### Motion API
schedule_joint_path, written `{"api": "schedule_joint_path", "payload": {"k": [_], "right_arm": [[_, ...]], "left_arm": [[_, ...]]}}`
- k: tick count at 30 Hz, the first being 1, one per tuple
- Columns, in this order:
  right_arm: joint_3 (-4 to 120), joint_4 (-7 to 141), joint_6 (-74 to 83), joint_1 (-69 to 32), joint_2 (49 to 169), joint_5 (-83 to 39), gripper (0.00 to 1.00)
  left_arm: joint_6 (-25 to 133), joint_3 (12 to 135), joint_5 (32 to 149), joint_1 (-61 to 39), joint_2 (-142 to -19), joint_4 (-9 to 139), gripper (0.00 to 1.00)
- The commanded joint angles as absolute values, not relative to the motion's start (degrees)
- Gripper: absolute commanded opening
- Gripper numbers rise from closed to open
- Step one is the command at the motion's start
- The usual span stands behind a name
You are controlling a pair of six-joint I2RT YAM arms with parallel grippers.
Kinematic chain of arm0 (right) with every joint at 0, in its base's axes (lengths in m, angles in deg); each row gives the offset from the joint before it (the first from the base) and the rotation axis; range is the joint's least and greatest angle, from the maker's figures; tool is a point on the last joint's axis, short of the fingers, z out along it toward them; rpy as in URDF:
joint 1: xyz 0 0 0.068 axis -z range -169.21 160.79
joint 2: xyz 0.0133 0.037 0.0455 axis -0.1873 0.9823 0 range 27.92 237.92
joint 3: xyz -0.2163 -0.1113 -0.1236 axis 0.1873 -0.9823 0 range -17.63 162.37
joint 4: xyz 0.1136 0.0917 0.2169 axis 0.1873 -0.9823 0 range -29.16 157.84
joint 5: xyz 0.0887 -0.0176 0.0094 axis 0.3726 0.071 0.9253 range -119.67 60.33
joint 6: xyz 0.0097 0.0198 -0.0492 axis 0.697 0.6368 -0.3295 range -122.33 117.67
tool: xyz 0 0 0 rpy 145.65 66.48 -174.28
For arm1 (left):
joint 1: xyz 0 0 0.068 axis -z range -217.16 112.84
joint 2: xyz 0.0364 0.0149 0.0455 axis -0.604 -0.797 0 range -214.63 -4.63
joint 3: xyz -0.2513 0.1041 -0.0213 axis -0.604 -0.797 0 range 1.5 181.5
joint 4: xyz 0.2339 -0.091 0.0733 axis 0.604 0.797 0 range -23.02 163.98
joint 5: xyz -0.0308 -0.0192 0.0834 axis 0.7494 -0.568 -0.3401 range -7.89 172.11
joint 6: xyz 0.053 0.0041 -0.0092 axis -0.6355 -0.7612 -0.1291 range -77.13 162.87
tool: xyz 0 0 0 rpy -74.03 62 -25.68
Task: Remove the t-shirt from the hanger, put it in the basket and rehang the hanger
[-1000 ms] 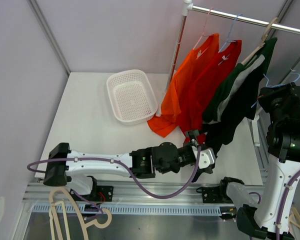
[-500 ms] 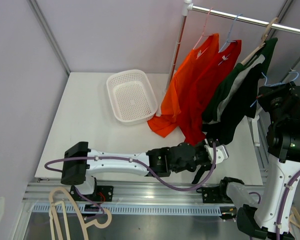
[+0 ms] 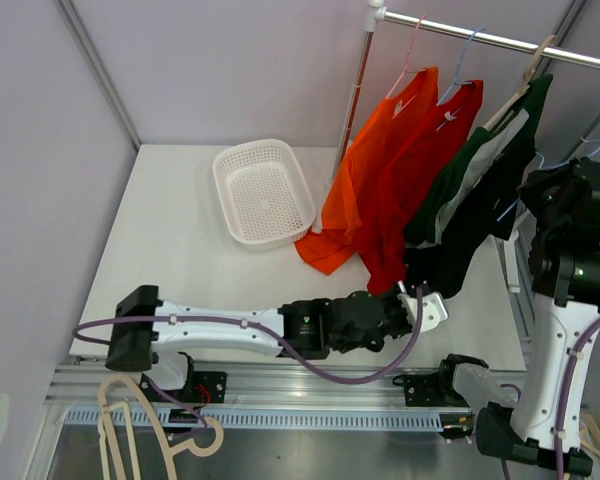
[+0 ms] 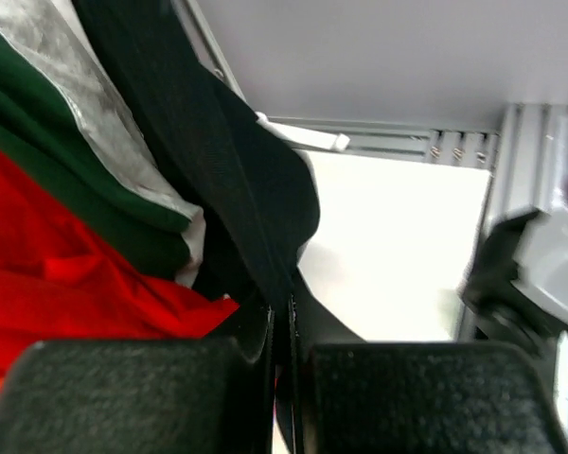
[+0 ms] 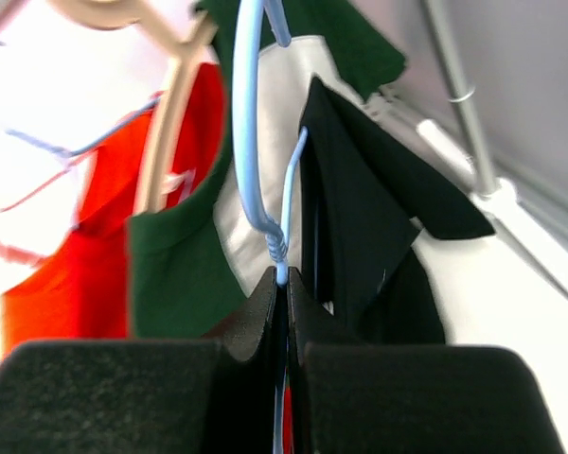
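The black t-shirt (image 3: pixel 468 232) hangs clear of the rail on a thin blue wire hanger (image 5: pixel 249 142). My left gripper (image 4: pixel 282 317) is shut on the shirt's lower hem (image 4: pixel 265 246), low over the table's front right (image 3: pixel 420 302). My right gripper (image 5: pixel 282 284) is shut on the blue hanger's twisted neck, just beside the black t-shirt's collar (image 5: pixel 360 218). In the top view the right arm (image 3: pixel 570 260) stands to the right of the shirt and its fingertips are hidden.
A green and white shirt (image 3: pixel 480 160) on a wooden hanger hangs next to the black one, then a red shirt (image 3: pixel 420 170) and an orange shirt (image 3: pixel 365 170). A white basket (image 3: pixel 242 165) sits at the table's back. The metal rail (image 3: pixel 480 38) runs overhead.
My left gripper was open and has shut on the black shirt's hem after sliding right. The right arm has shifted slightly, still holding the hanger.
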State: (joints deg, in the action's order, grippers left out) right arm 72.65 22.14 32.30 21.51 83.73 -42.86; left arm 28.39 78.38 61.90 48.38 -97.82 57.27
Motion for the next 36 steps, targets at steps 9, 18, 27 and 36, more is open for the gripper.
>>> {"api": "schedule_joint_path", "payload": {"k": [9, 18, 27, 36], "right_arm": [[72.02, 32.32, 28.36, 21.6, 90.06, -51.38, 0.0], [79.4, 30.13, 27.2, 25.73, 95.77, -48.05, 0.0], [81.51, 23.82, 26.68, 26.0, 91.39, -27.86, 0.0], [92.93, 7.46, 19.03, 26.0, 92.79, -16.92, 0.02]], "left_arm": [[33.46, 69.01, 56.54, 56.44, -81.98, 57.05, 0.01], [39.52, 60.31, 58.03, 59.34, -80.04, 54.15, 0.01], [42.76, 69.94, 57.82, 51.38, -92.59, 54.38, 0.01], [52.53, 105.6, 68.22, 37.73, -112.89, 76.37, 0.01]]}}
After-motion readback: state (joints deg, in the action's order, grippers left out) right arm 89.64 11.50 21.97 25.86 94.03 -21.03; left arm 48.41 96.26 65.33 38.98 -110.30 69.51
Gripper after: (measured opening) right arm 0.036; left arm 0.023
